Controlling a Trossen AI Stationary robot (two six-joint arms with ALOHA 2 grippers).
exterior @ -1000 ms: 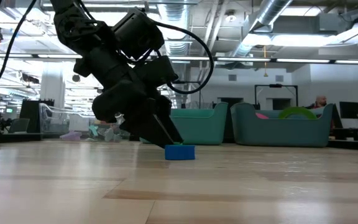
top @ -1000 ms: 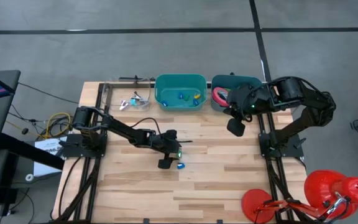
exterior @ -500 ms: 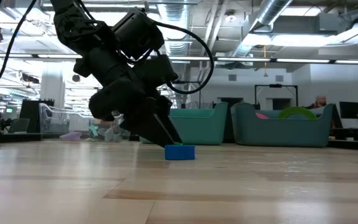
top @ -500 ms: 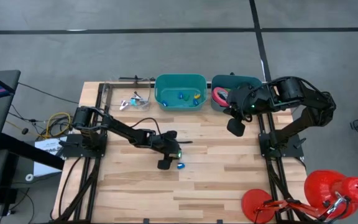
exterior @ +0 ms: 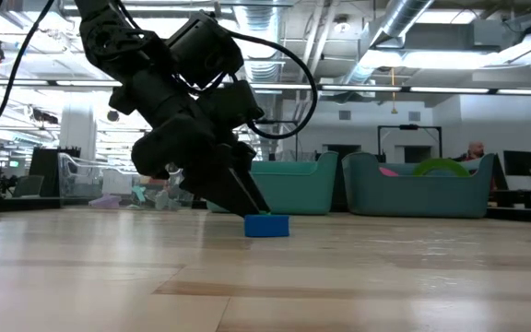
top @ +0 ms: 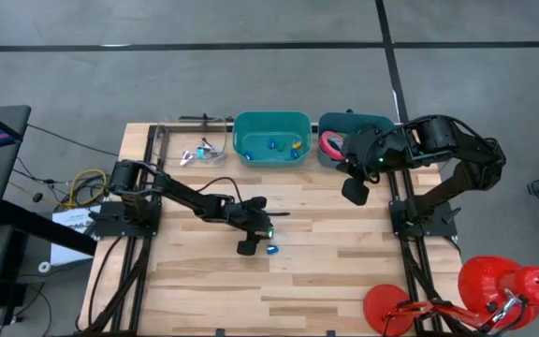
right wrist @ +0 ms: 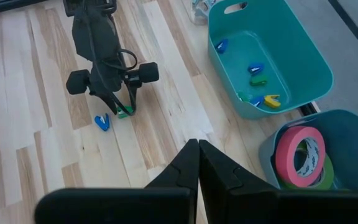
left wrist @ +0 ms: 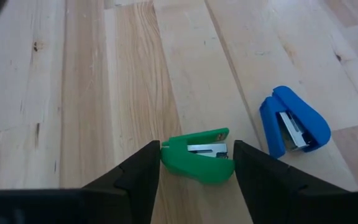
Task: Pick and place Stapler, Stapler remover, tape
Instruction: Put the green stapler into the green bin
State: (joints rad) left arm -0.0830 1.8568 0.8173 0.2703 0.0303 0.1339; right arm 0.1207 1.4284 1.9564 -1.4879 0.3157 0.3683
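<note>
A: Report any legible labels or writing.

B: None can be read on any item.

A: Left gripper status?

B: The left gripper point(left wrist: 197, 163) is lowered to the wooden desk point(top: 344, 271) near its centre. Its fingers point(left wrist: 143, 171) are spread, with a small green stapler point(left wrist: 199, 155) lying on the desk between them; whether the pads touch it cannot be told. A blue stapler point(left wrist: 292, 120) lies on the desk just beside the gripper, outside the fingers and apart from the green one.

A: Open room around that gripper?

B: Bare wood surrounds it on all sides; the desk edges are well apart from it.

A: What lies beyond it?

B: A teal bin point(top: 271, 139) at the far desk edge holds several small coloured staplers point(right wrist: 255, 79). Beside it, a darker bin point(right wrist: 328, 134) holds the tape: a pink roll point(right wrist: 300, 154) resting over a green roll point(right wrist: 325, 175).

A: Right gripper status?

B: The right gripper point(top: 355, 191) hangs above the desk just in front of the tape bin, near the right desk edge. Its fingers point(right wrist: 182, 168) are pressed together with nothing between them.
</note>
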